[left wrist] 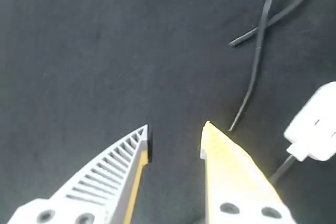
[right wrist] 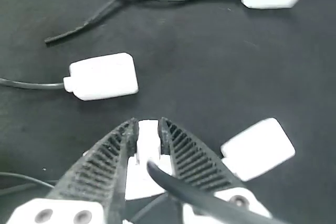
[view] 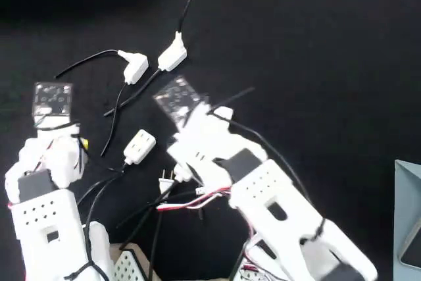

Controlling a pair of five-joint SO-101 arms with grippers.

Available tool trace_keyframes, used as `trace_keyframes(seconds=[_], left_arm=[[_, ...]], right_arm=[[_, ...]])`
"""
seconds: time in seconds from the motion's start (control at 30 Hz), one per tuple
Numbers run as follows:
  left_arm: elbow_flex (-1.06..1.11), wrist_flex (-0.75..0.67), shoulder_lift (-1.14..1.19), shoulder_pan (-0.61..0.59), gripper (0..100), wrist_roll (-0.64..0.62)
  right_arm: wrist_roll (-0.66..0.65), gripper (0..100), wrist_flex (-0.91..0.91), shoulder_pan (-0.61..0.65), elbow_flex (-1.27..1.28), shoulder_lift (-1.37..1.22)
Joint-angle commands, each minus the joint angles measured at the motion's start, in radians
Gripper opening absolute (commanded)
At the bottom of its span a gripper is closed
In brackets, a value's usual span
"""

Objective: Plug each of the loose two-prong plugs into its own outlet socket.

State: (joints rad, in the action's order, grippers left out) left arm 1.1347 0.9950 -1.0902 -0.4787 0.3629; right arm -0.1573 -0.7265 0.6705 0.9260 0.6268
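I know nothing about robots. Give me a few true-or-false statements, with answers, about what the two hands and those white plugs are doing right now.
1. The left hand is open with nothing between its fingers. True.
2. The right hand is empty. False: it is closed on a white two-prong plug.
3. That plug already sits in the outlet socket. False: its prongs are bare and apart from the socket.
4. A white connector and a second connector lie beyond the socket, each on a black cord. True.
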Motion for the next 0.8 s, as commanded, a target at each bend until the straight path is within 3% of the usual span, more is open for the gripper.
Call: trace_keyframes(seconds=[0.0,0.2,0.37,0.77], left_arm=[[0.053,-0.031,-0.035,-0.054,17,-0.089],[0.173,-0.150,-0.078,-0.067,17,-0.164],[0.217,-0.153,-0.133,-0.119,17,-0.166],[0.311,-0.146,-0.322,-0.117,17,-0.166]], right_arm=[[-0.011,1.2,0.020,0.040,-0.143,-0.120],[-0.069,1.2,0.138,0.077,-0.231,-0.317],[-0.095,1.2,0.232,0.074,-0.268,-0.449],[-0.095,1.2,0.235,0.077,-0.440,-0.673]])
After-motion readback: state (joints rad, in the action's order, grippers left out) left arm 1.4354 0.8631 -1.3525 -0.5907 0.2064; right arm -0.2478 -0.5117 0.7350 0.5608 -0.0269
